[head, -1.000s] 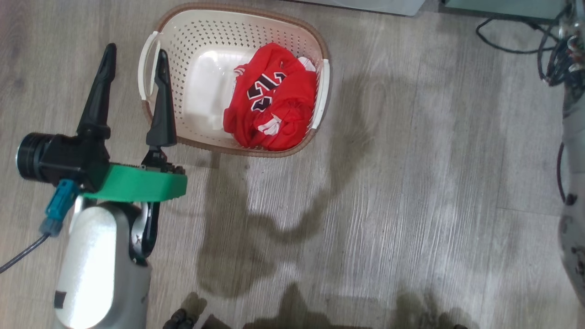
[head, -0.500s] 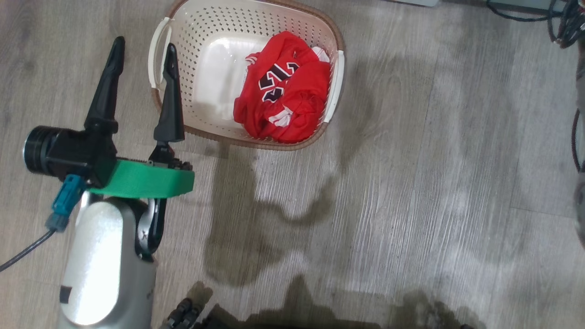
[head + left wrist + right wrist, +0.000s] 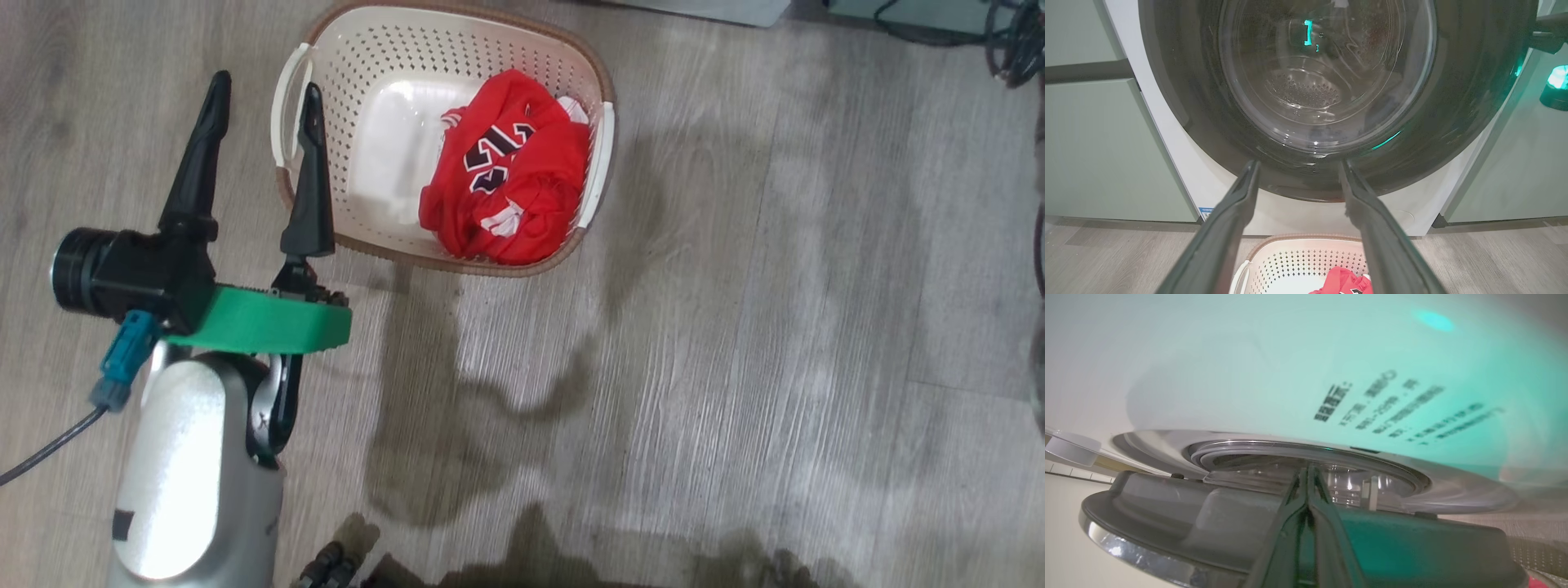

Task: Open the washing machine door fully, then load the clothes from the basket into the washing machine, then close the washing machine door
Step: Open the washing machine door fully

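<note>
– Well, nearest first: where is the left gripper [image 3: 263, 86]?
– At the upper left of the head view, over the grey wood-plank floor [image 3: 735, 327]. Its two long dark fingers [image 3: 196, 155] are spread wide, with nothing between them.
– And past them?
– Just beyond the fingertips, at top centre, a small cream plastic basket with perforated sides and a brown rim [image 3: 367, 49] stands on the floor. One finger overlaps its white handle in the picture. Whether they touch, I cannot tell.
– The clothes?
– A bundle of red jersey clothes with white trim and black-and-white lettering [image 3: 522, 204] lies in the right half of the basket. Its pale bottom shows in the left half.
– Farther on?
– In the left wrist view, the large round washing machine door with a glossy black rim and clear glass bowl [image 3: 1461, 102] sits in the upper frame, above the basket. Around it is the big white front-loading washing machine [image 3: 1298, 216], with pale green cabinets [image 3: 1094, 143] on either side.
– The right gripper [image 3: 1306, 471]?
– Its fingers are pressed together with no gap, tips at centre frame against the door. The door stands off the white front, and the glass bowl shows in the gap.
</note>
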Available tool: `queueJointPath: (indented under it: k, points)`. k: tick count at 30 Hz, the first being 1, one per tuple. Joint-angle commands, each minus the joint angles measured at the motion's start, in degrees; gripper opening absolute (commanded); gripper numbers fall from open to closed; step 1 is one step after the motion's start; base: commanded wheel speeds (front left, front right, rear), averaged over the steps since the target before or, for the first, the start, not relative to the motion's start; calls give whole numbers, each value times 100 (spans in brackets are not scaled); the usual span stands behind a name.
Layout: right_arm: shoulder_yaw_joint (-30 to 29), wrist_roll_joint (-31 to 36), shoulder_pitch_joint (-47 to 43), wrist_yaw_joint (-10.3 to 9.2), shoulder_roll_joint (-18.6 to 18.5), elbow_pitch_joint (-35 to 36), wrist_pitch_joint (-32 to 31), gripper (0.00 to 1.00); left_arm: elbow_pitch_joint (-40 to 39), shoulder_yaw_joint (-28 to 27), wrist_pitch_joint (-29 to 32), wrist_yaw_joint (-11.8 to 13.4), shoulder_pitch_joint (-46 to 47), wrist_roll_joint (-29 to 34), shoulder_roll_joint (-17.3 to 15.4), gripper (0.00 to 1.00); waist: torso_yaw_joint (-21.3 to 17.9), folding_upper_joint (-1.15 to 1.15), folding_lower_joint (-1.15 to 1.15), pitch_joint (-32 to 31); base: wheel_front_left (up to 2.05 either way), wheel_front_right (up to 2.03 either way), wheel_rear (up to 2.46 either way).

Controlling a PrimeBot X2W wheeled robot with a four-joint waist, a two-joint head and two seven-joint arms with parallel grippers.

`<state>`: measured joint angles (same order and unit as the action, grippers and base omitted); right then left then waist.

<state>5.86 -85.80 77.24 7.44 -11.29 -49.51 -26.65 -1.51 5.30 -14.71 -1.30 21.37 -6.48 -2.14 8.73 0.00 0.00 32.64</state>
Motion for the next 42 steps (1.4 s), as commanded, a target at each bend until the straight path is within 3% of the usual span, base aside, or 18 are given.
queueJointPath:
  k: [1,22,42]
  points:
    - [51,-48,-28,5,144,247,-81,0,-163,-182,-29,26,13,31,-80,100,-16,0,0,-31,0,0,0]
    - [222,-347,-2252,5,346,1736,-809,0,213,-196,-29,5,-564,-18,-75,100,19,0,0,-1135,0,0,0]
    - [624,-597,-3935,5,643,2626,-1029,0,342,-227,-29,157,-1142,-140,-75,100,512,0,0,-1892,0,0,0]
